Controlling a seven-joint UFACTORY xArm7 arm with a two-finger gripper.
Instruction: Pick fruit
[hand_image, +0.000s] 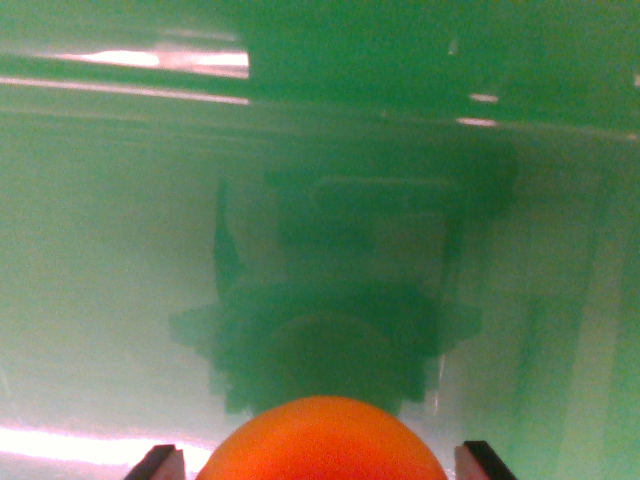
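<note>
One orange fruit fills the bottom centre of the wrist view, round, smooth and evenly bright orange, shading redder toward the lower edge where the frame cuts it off; only its upper dome shows. No stem, sticker or surface mark can be made out on it. Two dark fingertips of the gripper poke in at the bottom edge, one on each side of the fruit, close against its flanks; whether they press on the skin or stand just clear cannot be told, so the grasp is uncertain. Behind and below lies a glossy green surface, pale and washed out across the middle, darker toward the top. A dark shadow or reflection with the blocky outline of the gripper and camera mount sits on the green directly above the fruit, a rounded patch at its base. Bright white glare streaks run along the upper left and another band along the lower left. No writing, brand or label is readable anywhere. Nothing else stands near the fruit.
</note>
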